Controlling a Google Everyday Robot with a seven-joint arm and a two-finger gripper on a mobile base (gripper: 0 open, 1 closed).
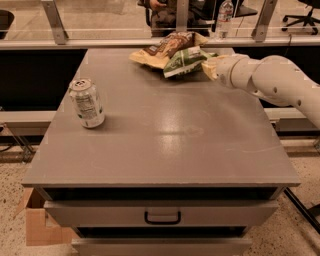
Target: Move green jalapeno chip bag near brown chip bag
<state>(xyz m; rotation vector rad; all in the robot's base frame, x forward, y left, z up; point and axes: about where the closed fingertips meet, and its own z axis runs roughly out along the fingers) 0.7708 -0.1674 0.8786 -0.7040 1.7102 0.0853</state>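
Green bag (185,61) sits at the far side of the counter (165,150), a little right of the middle, tilted with its right end raised. Its left end overlaps the brown bag (167,46), which lies just behind and to the left, so the two are touching or nearly so. The hand (209,67) meets its right end, with the pale arm (272,82) reaching in from the right edge of the view, low over the counter. Whether the hand is clamped on it or merely against it cannot be told from this angle.

A soda can (87,103) stands upright near the left edge, well apart from both bags. Below the counter's front lip is a drawer with a dark handle (162,217). A cardboard box (37,225) sits on the speckled floor at the lower left. Beyond the far rail a water bottle (225,12) stands upright.
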